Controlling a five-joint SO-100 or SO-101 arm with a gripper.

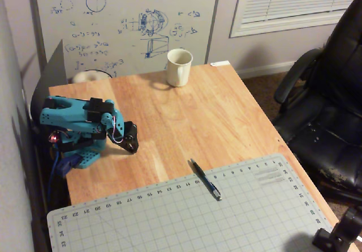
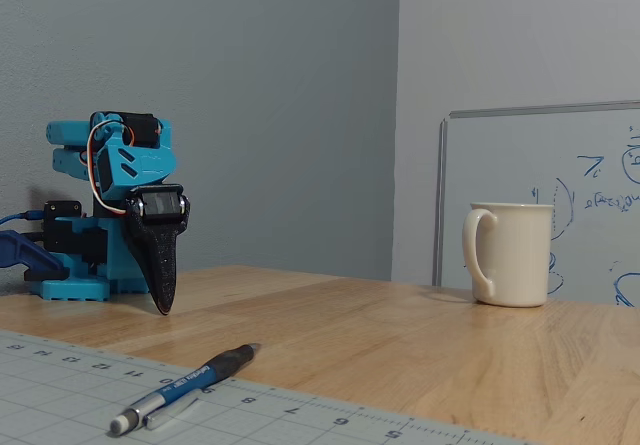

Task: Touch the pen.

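Nearest the overhead camera, the cutting mat (image 1: 186, 218) carries the pen (image 1: 205, 179), which lies half on its far edge, half on the table (image 1: 186, 116). Well apart, the gripper (image 1: 132, 146) is folded down, untouched task ahead. From the fixed view, the pen (image 2: 185, 387) lies foreground; the gripper (image 2: 162, 303) looks pressed together, tip at the tabletop. The mug (image 2: 512, 253) stands right, whiteboard cut off.

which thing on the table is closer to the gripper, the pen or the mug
The pen. It lies half on the cutting mat, a short way from the gripper, while the white mug stands upright at the table's far edge.
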